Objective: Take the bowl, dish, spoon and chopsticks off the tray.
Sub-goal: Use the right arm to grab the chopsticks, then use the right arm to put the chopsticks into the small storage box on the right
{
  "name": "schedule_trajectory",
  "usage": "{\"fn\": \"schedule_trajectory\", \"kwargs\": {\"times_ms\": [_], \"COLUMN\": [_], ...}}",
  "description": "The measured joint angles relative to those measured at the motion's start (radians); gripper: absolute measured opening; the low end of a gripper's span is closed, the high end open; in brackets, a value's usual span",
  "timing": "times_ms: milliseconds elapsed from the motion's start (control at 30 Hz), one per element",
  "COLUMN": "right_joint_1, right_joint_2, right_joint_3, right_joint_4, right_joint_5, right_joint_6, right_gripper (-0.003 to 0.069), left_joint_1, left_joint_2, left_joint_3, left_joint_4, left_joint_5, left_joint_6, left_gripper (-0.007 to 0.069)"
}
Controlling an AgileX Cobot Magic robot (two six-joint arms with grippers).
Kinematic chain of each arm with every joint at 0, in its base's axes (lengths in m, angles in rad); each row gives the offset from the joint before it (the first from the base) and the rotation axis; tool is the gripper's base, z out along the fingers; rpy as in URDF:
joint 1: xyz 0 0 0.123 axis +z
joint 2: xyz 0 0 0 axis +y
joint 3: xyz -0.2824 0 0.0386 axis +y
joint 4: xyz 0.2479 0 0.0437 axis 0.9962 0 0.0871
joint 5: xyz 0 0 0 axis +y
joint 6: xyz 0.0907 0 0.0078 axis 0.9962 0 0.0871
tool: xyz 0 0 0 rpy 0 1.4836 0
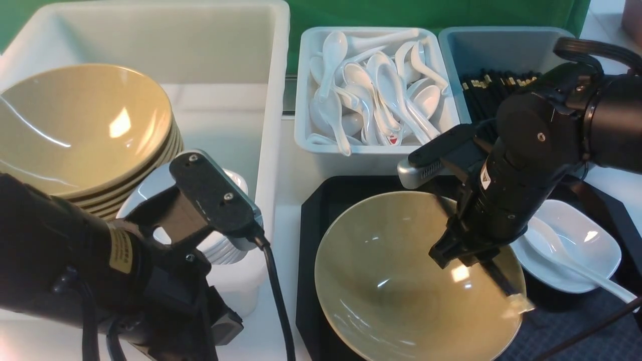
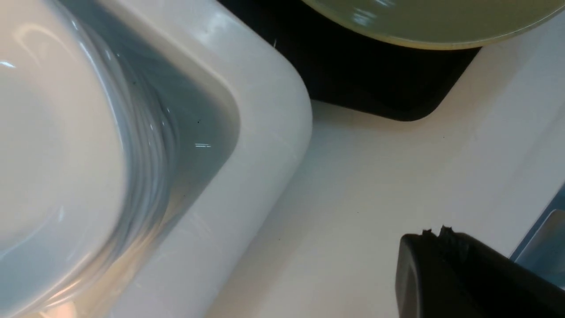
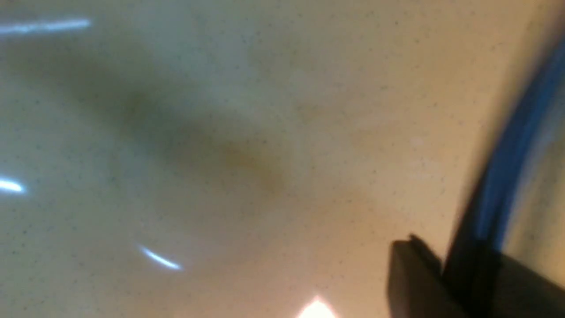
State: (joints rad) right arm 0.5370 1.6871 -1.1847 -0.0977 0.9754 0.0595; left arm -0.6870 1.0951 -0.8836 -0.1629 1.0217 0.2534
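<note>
- The left claw (image 2: 436, 232) is pressed closed and empty above the desk (image 2: 375, 198), beside the white tub (image 2: 265, 110). Only its wrist view shows this.
- The bowl (image 1: 391, 281) sits on the tray (image 1: 313, 250), not yet cleared.
- Over the bowl, the right claw (image 1: 451, 255) appears clamped on the chopsticks (image 1: 501, 286). Its wrist view gives only a blurred dark stick.
- Farther right, the spoon (image 1: 556, 248) lies in the dish (image 1: 592, 240), also on the tray.
- At the back stands the grey-blue bin (image 1: 501, 50) of chopsticks. By my judgement nothing is cleared yet.

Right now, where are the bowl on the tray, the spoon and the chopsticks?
bowl (image 1: 381, 281): front view, its inner floor.
spoon (image 1: 544, 238): front view, its scoop.
chopsticks (image 1: 503, 285): front view, the dark shaft above the bowl.
</note>
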Motion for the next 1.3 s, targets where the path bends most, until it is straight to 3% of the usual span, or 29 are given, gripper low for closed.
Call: {"fn": "schedule_trajectory", "kwargs": {"times_ms": [233, 400, 633, 967, 1067, 1233, 1300], "right_joint_1": [0.0, -0.044, -0.276, -0.429, -0.448, -0.461, -0.462], "right_joint_2": [-0.04, -0.094, 0.038, 0.411, 0.489, 0.537, 0.53], "right_joint_3": [-0.037, -0.199, -0.529, -0.865, -0.935, -1.022, -1.058], "right_joint_4": [0.0, -0.049, -0.089, -0.09, -0.09, -0.087, -0.054], "right_joint_5": [0.063, 0.076, -0.005, -0.094, -0.1, -0.013, 0.082], "right_joint_6": [-0.003, -0.006, 0.005, 0.164, 0.184, 0.195, 0.132], "right_gripper": [0.0131, 0.0131, 0.0131, 0.0132, 0.0165, 0.0349, 0.0426], "left_joint_1": [-0.001, -0.001, -0.001, -0.001, -0.001, -0.002, -0.002], "left_joint_2": [0.0, 0.0, 0.0, 0.0, 0.0, 0.0, 0.0], "left_joint_3": [0.0, 0.0, 0.0, 0.0, 0.0, 0.0, 0.0], "left_joint_4": [0.004, 0.004, 0.004, -0.05, -0.079, -0.115, -0.117], "left_joint_5": [-0.002, -0.013, -0.045, -0.045, -0.042, -0.035, -0.046], "left_joint_6": [-0.001, -0.009, -0.078, -0.132, -0.145, -0.157, -0.157], "left_gripper": [-0.0015, -0.0015, -0.0015, -0.0015, -0.0015, -0.0015, -0.0015]}}
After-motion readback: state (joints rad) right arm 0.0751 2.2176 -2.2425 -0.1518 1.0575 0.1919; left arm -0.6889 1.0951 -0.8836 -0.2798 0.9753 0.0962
